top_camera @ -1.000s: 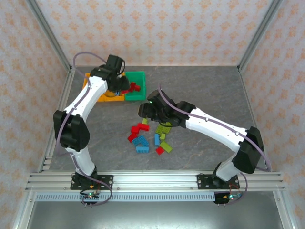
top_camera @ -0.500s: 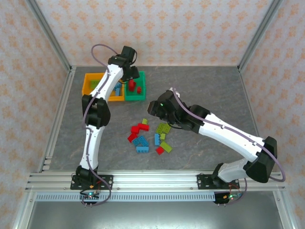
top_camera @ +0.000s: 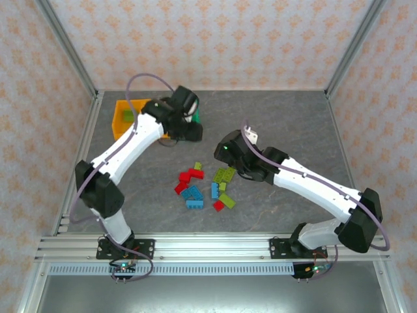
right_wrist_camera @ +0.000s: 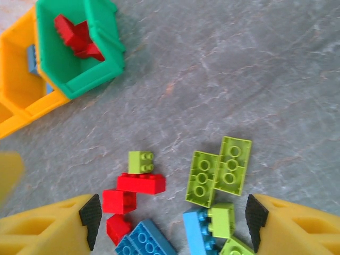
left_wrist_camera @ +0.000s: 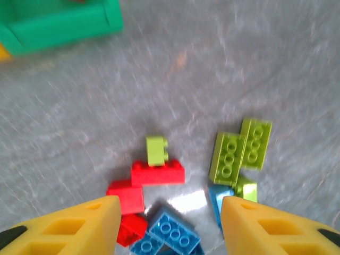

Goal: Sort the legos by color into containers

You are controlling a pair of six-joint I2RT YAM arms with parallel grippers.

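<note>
Loose legos lie mid-table: red bricks, blue bricks and lime bricks. In the left wrist view a small lime brick rests against a red brick, and two lime plates lie to the right. The green bin holds red bricks. An orange-yellow bin beside it holds a blue brick. My left gripper hangs open between the bins and the pile, with nothing held. My right gripper is open above the pile's far right side.
Another orange-yellow bin with a lime brick inside stands at the far left. My left arm covers the middle bin and most of the green bin in the top view. Metal frame posts edge the grey table.
My left arm swung from over the bins toward the pile, and its gripper now faces the loose bricks. My right gripper drew back a little to the right.
</note>
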